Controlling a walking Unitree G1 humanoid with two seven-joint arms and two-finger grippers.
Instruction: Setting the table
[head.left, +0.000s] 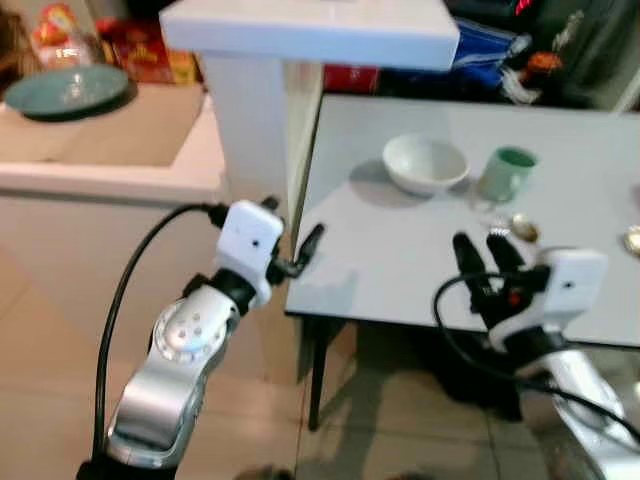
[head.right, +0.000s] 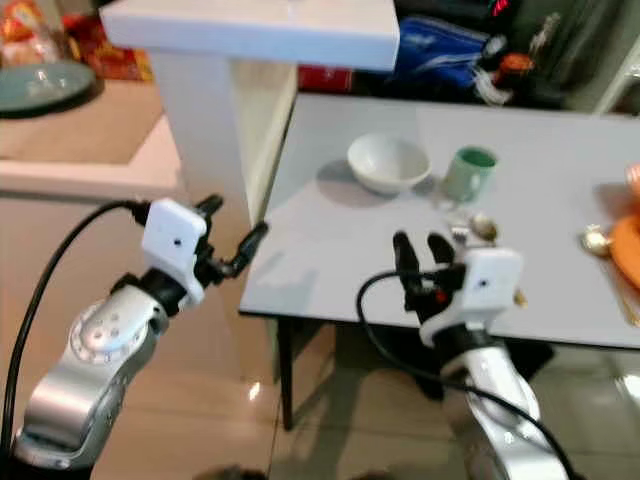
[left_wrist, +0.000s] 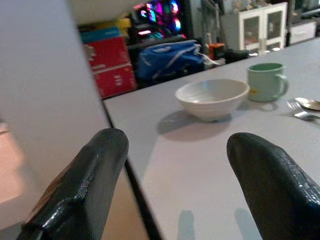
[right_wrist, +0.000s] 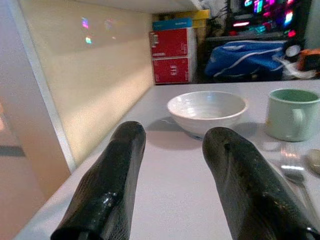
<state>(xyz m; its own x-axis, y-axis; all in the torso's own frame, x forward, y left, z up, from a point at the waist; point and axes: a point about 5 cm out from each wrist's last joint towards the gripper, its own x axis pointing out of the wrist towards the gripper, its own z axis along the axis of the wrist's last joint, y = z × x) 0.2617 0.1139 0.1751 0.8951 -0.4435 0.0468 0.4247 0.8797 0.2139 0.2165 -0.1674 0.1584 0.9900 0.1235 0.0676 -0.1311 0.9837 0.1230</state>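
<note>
Bowl (head.left: 425, 162) and mug (head.left: 505, 172) sit together mid-table (head.left: 400, 250), so the right gripper (head.left: 480, 255), fingers apart and empty near the front edge, should reach straight forward while the left gripper (head.left: 295, 250), also spread, stays clear.

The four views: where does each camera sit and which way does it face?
Left eye: on the head, looking down at the table; both arms show.
Right eye: beside it, same scene.
Left wrist: faces the white bowl between open fingers.
Right wrist: faces the bowl too, fingers apart.
All share the bowl and green mug.
</note>
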